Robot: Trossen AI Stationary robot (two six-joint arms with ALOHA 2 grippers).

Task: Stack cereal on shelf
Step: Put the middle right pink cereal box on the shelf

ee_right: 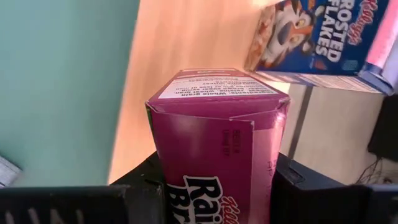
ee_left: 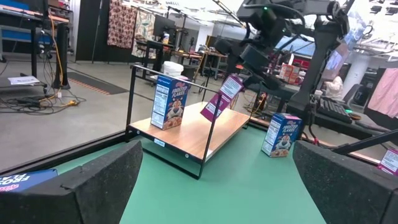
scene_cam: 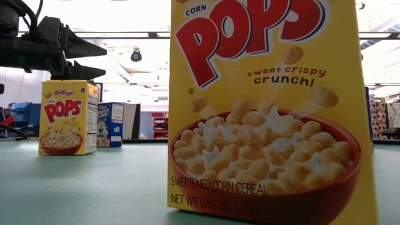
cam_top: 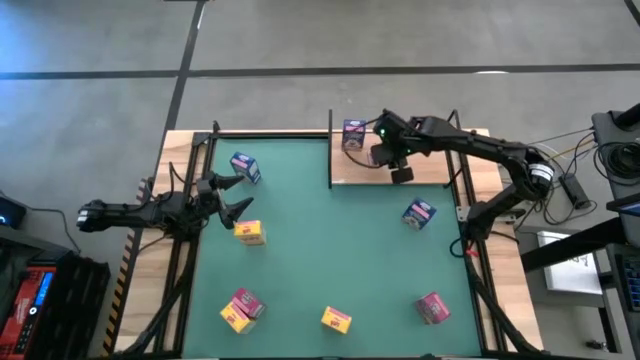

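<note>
Magenta cardboard, the Raisin Bran box (ee_right: 214,143) hangs tilted over the shelf (ee_left: 193,134) at the bench's far edge, pinched across its broad faces by the right gripper (cam_top: 392,158), probably light and crushable; the left gripper (cam_top: 228,196), jaws wide, waits.

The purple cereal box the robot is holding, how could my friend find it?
Find the little wooden shelf at the far edge of the green table. Above its board hangs the right gripper, shut on a magenta box that tilts in the air. The Frosted Flakes box beside it is blue and stands upright on the board.
</note>
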